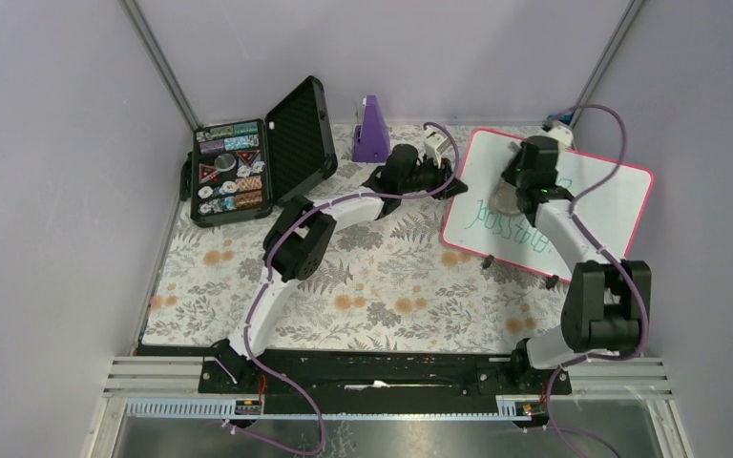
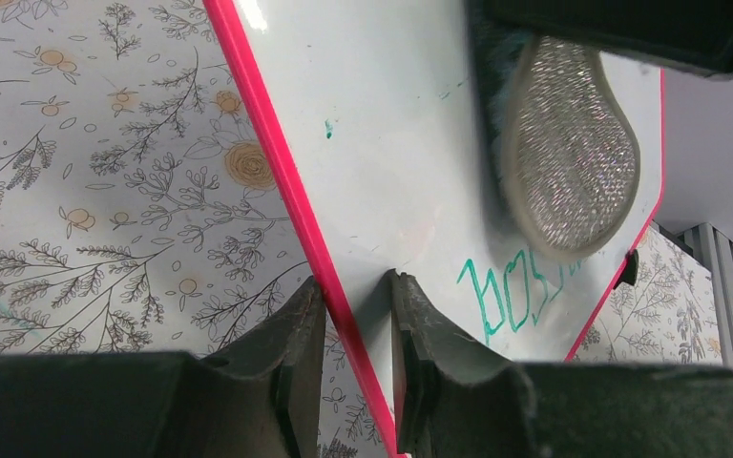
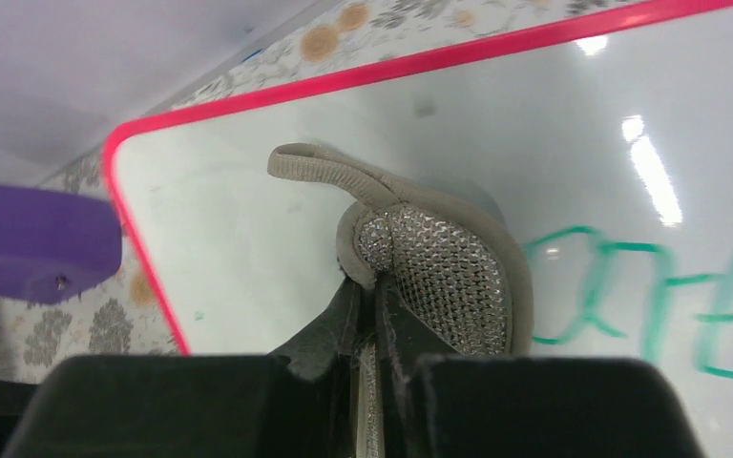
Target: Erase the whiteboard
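both jaws were closed, the left gripper (image 2: pixel 355 324) pinching the board (image 1: pixel 611 205) by its edge at the table's (image 1: pixel 363 286) far right, the right gripper (image 3: pixel 372 315) clamping the sponge (image 3: pixel 439 277) on it, where hard pressing might have slid the board loose, leaving writing (image 3: pixel 649 296).

you'll see an open black case (image 1: pixel 301 134) of small colourful pieces at the floral tablecloth's (image 1: pixel 382 286) back left, a purple pyramid (image 1: pixel 371 134) standing just right of its lid.

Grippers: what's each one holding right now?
Left gripper: closed on the pink-framed glossy whiteboard edge.
Right gripper: closed on the grey oval mesh sponge.
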`<state>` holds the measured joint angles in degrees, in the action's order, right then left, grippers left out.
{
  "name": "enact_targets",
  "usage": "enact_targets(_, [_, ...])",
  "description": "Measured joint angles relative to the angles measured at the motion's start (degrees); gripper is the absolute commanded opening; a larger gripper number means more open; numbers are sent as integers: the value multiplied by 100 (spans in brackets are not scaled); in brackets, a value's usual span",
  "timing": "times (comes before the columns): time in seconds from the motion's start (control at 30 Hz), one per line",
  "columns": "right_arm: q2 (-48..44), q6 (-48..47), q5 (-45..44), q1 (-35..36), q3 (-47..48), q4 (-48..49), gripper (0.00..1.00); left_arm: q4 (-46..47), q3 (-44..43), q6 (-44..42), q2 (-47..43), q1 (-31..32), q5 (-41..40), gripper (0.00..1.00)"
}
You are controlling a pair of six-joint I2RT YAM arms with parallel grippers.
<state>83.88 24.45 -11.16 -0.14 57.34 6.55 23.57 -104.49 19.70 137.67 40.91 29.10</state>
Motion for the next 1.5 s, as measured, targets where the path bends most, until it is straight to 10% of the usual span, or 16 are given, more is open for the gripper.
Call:
enact_targets(0.3, [1185, -260, 693, 1178, 999, 66, 0, -94, 9, 11, 0, -17, -24, 0])
enact_targets(0.7, [669, 114, 1569, 387, 402, 225, 0, 98, 74, -92, -17, 2, -98, 0])
enact_targets(1.13, [-140, -68, 608, -85, -9, -345, 0, 98, 74, -129, -37, 2, -83, 0])
enact_targets(1.5, [299, -219, 717, 949, 94, -251, 0, 92, 74, -127, -37, 2, -39, 0])
